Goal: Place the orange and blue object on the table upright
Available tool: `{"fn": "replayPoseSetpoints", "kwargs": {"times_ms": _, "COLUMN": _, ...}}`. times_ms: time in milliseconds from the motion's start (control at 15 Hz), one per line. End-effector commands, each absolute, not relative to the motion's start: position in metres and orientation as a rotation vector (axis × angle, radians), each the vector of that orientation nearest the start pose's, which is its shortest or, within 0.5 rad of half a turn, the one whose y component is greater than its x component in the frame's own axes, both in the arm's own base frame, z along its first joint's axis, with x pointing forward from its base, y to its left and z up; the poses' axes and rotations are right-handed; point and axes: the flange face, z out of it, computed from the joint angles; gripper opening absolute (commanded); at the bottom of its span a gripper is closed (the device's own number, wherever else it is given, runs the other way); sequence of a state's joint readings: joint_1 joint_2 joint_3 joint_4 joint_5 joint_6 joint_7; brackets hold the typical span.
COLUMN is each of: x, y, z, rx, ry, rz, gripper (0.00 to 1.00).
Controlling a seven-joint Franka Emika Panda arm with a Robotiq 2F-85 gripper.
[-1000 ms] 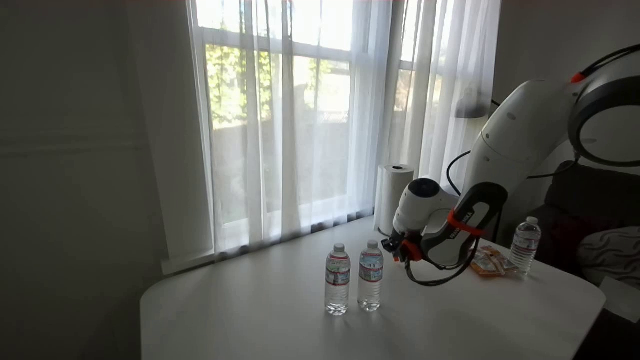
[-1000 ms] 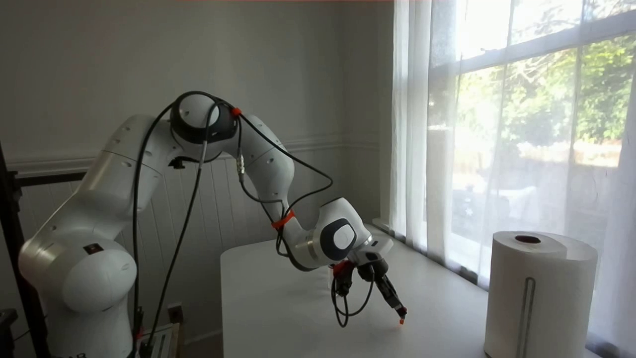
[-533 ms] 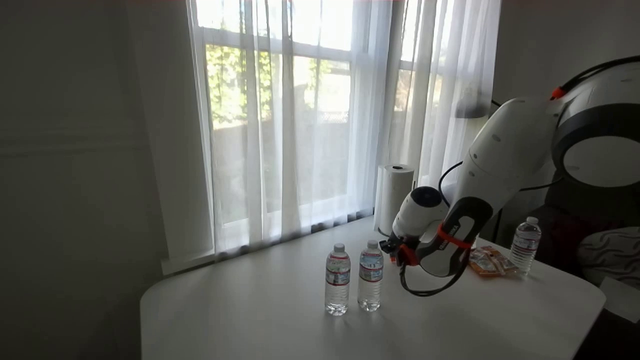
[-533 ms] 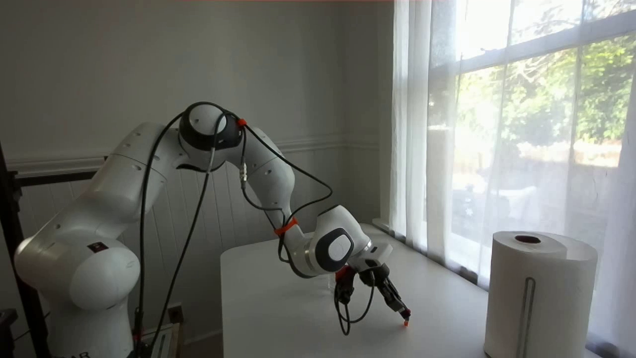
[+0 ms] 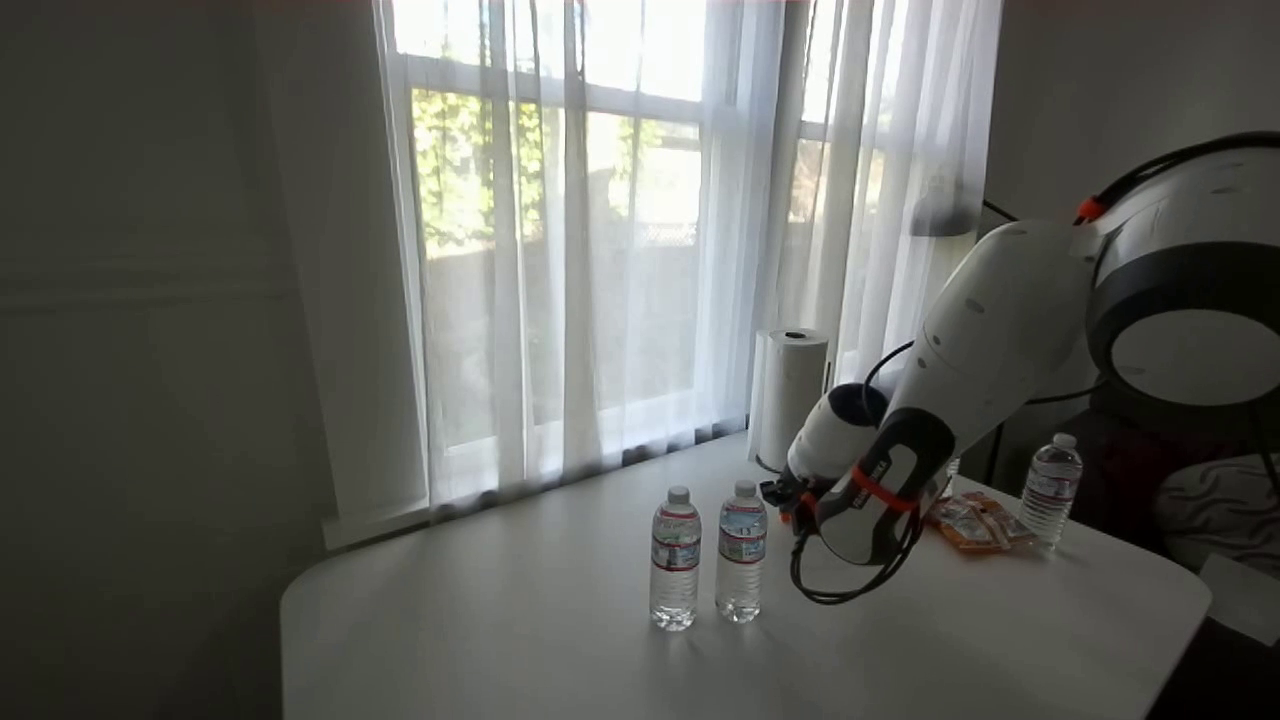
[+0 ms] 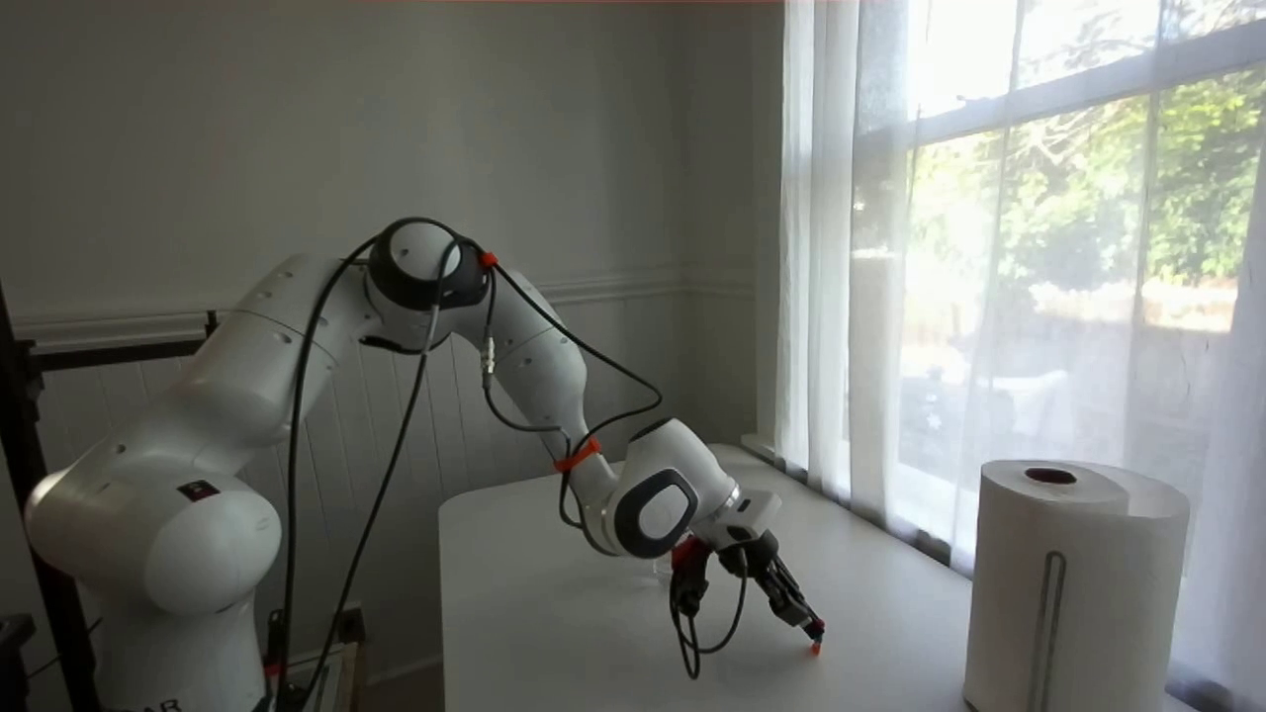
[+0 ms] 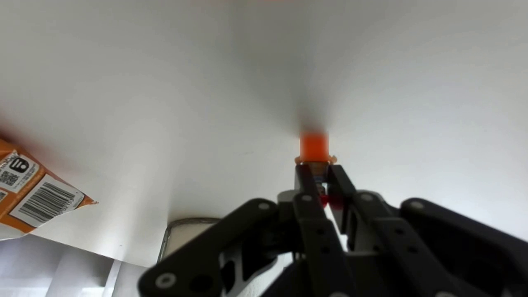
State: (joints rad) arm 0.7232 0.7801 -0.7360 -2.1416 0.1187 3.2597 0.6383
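My gripper is shut on the orange and blue object, its fingers on both sides of it. The object's orange end sticks out past the fingertips. A small blue band and a red part show between the fingers. In an exterior view the gripper slants down and the object's orange tip points down, very close to the pale table. I cannot tell whether it touches. A shadow lies on the table just beyond the orange end. In an exterior view the fingertips are hard to make out behind the wrist parts.
Two water bottles stand near the gripper. A paper towel roll stands by the window. An orange snack bag and a third bottle are farther right. The bag also shows in the wrist view, near the table edge.
The arm has come down and the elbow is lower. The gripper, with the object in it, has moved slightly down and right in an exterior view. The bottles and bag have not moved.
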Motion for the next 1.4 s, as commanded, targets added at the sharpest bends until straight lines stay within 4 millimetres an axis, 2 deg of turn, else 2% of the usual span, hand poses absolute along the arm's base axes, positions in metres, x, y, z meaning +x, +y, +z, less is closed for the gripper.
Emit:
{"fn": "replayPoseSetpoints", "kwargs": {"times_ms": 0, "x": 0.597, "y": -0.002, "z": 0.178, "rx": -3.102, "ry": 0.762, "rz": -1.094, "gripper": 0.03}}
{"fn": "replayPoseSetpoints", "kwargs": {"times_ms": 67, "x": 0.597, "y": -0.003, "z": 0.178, "rx": -3.104, "ry": 0.770, "rz": -1.090, "gripper": 0.17}}
{"fn": "replayPoseSetpoints", "kwargs": {"times_ms": 133, "x": 0.597, "y": -0.003, "z": 0.178, "rx": -3.104, "ry": 0.773, "rz": -1.090, "gripper": 0.40}}
{"fn": "replayPoseSetpoints", "kwargs": {"times_ms": 267, "x": 0.597, "y": -0.004, "z": 0.178, "rx": -3.107, "ry": 0.775, "rz": -1.088, "gripper": 0.44}}
{"fn": "replayPoseSetpoints", "kwargs": {"times_ms": 800, "x": 0.596, "y": -0.007, "z": 0.179, "rx": -3.107, "ry": 0.786, "rz": -1.088, "gripper": 0.99}}
{"fn": "replayPoseSetpoints", "kwargs": {"times_ms": 1333, "x": 0.607, "y": -0.021, "z": 0.227, "rx": -3.105, "ry": 0.759, "rz": -1.108, "gripper": 1.00}}
